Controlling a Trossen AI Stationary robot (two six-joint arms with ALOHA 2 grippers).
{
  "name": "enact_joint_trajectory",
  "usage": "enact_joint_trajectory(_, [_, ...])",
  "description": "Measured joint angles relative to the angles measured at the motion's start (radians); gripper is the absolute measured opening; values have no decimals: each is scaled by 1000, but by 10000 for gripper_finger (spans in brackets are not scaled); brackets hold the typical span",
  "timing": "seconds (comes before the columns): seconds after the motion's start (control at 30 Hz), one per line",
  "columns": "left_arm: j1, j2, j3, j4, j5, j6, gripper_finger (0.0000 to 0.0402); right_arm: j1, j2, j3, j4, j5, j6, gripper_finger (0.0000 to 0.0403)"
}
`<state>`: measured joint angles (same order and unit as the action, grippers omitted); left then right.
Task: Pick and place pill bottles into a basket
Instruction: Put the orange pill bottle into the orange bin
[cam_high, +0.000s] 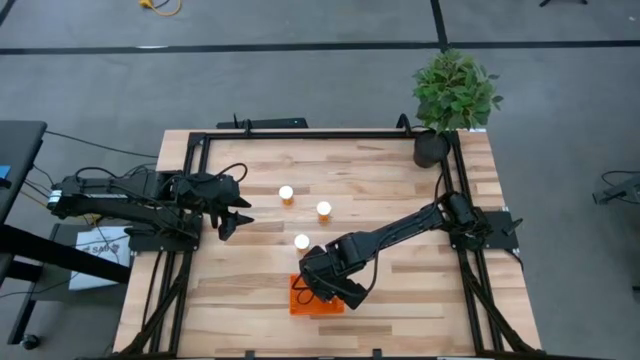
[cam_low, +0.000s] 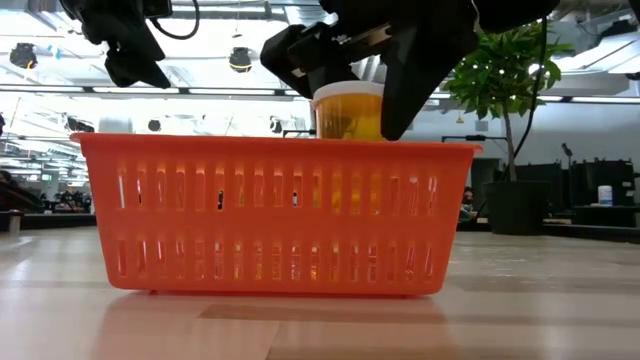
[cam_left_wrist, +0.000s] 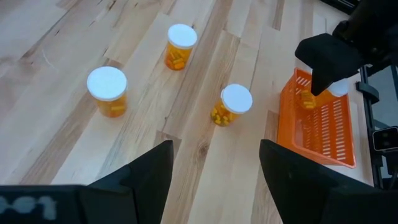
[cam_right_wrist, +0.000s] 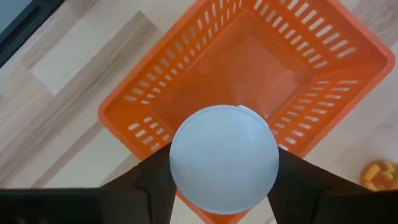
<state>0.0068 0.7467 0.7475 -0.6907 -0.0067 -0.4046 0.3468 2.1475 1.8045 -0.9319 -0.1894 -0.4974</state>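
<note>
The orange mesh basket (cam_high: 299, 302) stands near the table's front edge; it also shows in the low view (cam_low: 270, 215) and in the right wrist view (cam_right_wrist: 249, 68). My right gripper (cam_high: 322, 284) is over it, shut on one pill bottle (cam_low: 350, 112). Three more white-capped orange bottles (cam_high: 286, 193) (cam_high: 323, 209) (cam_high: 302, 241) stand upright on the table behind the basket. They also show in the left wrist view (cam_left_wrist: 107, 91) (cam_left_wrist: 178, 45) (cam_left_wrist: 231, 104). My left gripper (cam_left_wrist: 214, 168) is open and empty at the table's left (cam_high: 235, 212). My right gripper pinches the bottle's sides just below the white cap (cam_right_wrist: 224, 158) between its two fingers (cam_right_wrist: 149, 180). The fingers come from above, pointing down. The bottle is upright, cap up, over the basket's inside; the basket's near wall hides its lower end (cam_low: 350, 135).
A black pot with a green plant (cam_high: 452, 95) stands at the table's far right corner. Black frame rails (cam_high: 300, 133) run along the table's edges. Bare wood lies between the bottles and my left gripper.
</note>
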Motion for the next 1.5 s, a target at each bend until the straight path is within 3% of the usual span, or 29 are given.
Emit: enact_joint_trajectory(1.5, [0,0,0,0,2,0,229,5,0,0,-10,4,23,239])
